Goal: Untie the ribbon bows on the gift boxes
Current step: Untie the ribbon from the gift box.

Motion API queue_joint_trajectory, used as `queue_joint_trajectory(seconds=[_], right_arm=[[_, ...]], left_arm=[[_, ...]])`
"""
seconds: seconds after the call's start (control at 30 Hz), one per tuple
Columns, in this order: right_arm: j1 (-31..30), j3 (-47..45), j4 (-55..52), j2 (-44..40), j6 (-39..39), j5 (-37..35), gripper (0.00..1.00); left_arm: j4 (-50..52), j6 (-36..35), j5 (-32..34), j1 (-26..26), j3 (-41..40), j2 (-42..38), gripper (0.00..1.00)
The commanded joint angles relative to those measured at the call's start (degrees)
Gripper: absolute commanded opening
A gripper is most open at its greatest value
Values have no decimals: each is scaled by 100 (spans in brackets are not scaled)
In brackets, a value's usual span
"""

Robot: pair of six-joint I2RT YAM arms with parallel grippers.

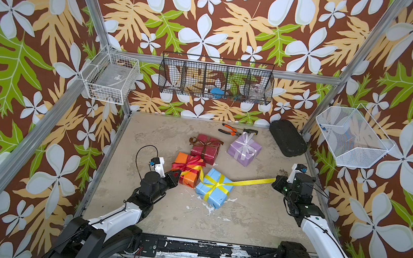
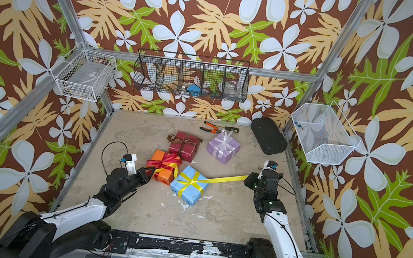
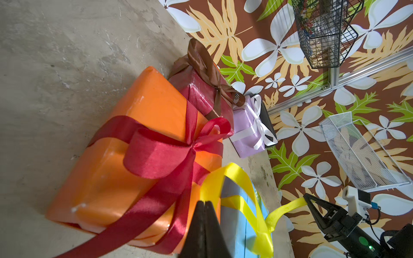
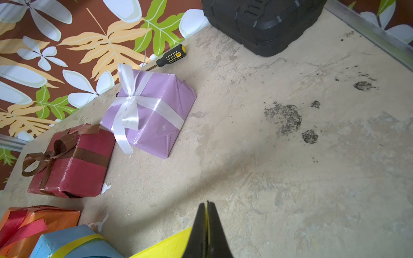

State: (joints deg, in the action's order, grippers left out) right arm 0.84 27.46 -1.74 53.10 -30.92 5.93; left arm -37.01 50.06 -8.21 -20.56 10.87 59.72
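Currently: yellow ribbon, stretched across the light blue box (on the tabletop, beside the orange box); one tail pinched by the left claw, the other by the right claw. Step judged: untying in hand. Next: letting go of the ribbon with both claws is called for.

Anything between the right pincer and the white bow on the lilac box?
Nothing visible: only bare table lies between the right pincer and the white bow on the lilac box. The pincer is shut on the yellow ribbon, though.
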Motion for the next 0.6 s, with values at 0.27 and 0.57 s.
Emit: queue_joint_trajectory(seconds=[0.27, 0.57], right_arm=[[-16, -48, 238, 387, 115, 1214, 60], [-1380, 323, -110, 369, 355, 760, 77]], left_arm=[[195, -233, -567, 12, 222, 67, 70], [407, 121, -174, -73, -159, -806, 97]])
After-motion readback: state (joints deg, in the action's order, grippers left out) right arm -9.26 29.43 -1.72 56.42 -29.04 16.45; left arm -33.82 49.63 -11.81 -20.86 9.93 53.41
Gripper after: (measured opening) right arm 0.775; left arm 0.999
